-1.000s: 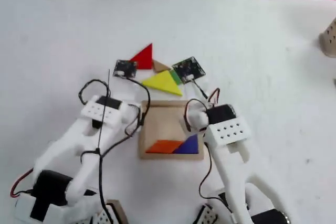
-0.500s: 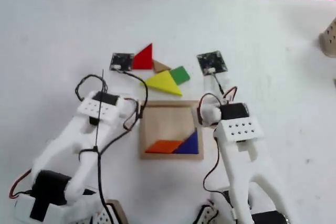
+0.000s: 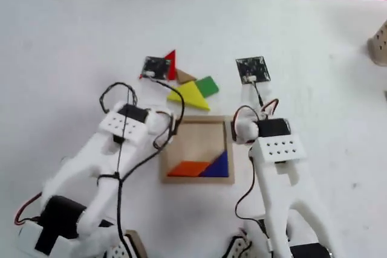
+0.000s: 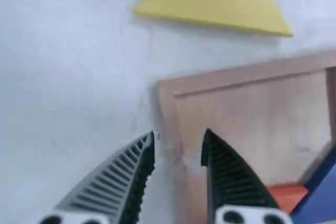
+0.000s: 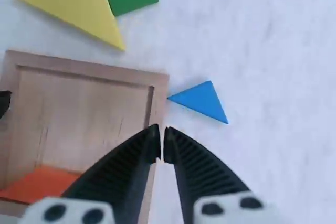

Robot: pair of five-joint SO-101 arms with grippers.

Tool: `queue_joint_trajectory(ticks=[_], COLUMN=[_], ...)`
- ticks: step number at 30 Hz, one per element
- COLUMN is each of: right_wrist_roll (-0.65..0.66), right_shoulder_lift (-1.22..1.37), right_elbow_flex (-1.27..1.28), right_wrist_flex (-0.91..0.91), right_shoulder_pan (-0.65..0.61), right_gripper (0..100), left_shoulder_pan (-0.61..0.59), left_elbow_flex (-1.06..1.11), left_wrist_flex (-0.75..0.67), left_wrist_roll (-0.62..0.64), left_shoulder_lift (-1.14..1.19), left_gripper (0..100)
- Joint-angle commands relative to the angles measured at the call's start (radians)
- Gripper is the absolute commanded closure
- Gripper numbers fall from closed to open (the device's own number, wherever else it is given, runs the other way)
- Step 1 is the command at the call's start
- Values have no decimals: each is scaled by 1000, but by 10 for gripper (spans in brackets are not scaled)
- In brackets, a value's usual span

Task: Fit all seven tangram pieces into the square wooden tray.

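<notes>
Hovering our right gripper (image 5: 160, 145), pressed together and empty, over the tray (image 5: 89, 66) rim, we are finding the blue triangle (image 5: 201, 101) just ahead, outside the tray.

High camera looks down over the table (image 3: 302, 40); both wrist cameras, close and seemingly steep, share the tray (image 4: 247, 74).
</notes>
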Motion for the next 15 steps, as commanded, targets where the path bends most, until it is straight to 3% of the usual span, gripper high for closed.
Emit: queue_joint_trajectory(ticks=[1, 6, 15], right_wrist_roll=[-3, -3, -2], right_shoulder_lift=[-21, -21, -22], right_elbow_flex=[-3, -3, -3], right_wrist_flex=[-18, -18, -16], right_shoulder_pan=[5, 5, 5], right_gripper=[981, 981, 981], left_shoulder_pan=[13, 12, -73], left_elbow_flex=[8, 106, 117], left_wrist_flex=[-31, -77, 15], left_wrist_roll=[46, 63, 3], left_shoulder_lift=[-5, -5, -7], left_gripper=[837, 838, 835])
